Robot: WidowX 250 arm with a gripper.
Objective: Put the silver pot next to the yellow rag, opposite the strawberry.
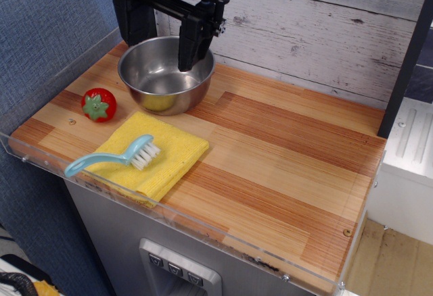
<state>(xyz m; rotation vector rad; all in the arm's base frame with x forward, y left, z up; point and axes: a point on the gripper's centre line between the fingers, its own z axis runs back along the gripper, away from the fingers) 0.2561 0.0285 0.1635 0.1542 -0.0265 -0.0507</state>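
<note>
The silver pot (161,80) stands at the back left of the wooden table top, just behind the yellow rag (166,154). The red strawberry (99,104) with its green cap lies left of the rag, in front of and left of the pot. My black gripper (162,49) hangs over the pot with its jaws apart. One finger (193,39) overlaps the bowl in view near its right rim, and the other finger (134,15) lines up with the back left rim. I cannot tell whether either finger touches the pot.
A light blue brush (118,155) with white bristles lies on the rag. A clear plastic wall (203,225) runs along the table's front and left edges. A grey plank wall (318,32) stands behind. Bare wood (291,167) spreads to the right.
</note>
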